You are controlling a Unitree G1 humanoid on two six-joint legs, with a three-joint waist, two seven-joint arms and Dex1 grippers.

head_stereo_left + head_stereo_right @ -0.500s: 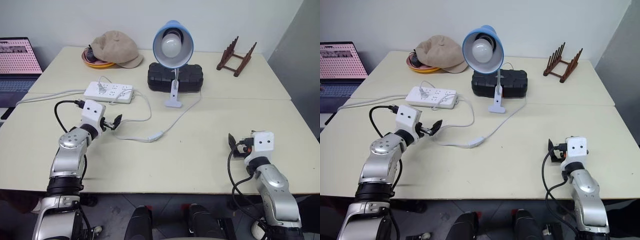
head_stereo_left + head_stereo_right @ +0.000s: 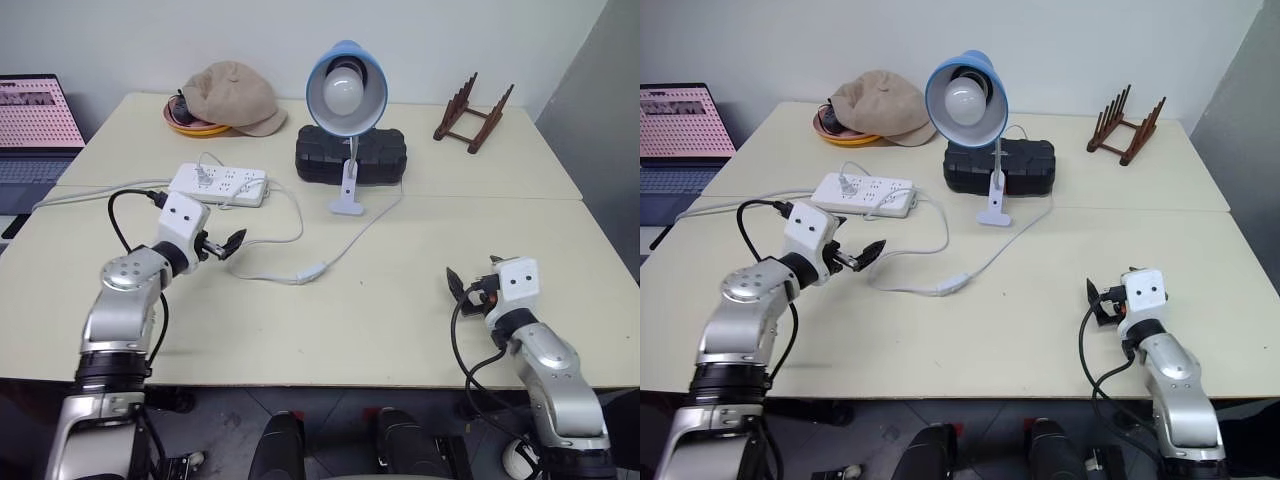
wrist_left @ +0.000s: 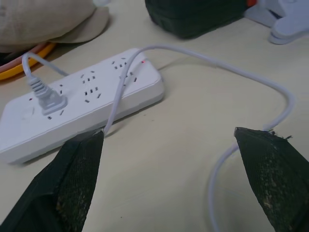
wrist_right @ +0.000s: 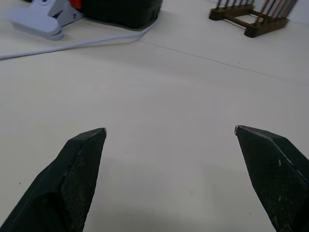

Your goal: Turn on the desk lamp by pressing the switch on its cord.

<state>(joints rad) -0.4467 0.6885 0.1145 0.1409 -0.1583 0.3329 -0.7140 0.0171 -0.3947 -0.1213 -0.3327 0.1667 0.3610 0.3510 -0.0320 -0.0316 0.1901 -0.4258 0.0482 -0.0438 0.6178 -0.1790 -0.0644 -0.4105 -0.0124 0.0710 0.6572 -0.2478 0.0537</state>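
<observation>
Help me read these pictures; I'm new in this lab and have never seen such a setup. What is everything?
It is a humanoid robot with two arms. Two pictures come from its head, looking down over a table; two come from wrist cameras, looking along each arm's black fingers. The left end effector and the right end effector are both open and hold nothing. On the table stand a desk lamp, unlit, its cord with a small switch, a power strip, a black case, a cap and a wooden rack. A laptop sits at the left.
</observation>
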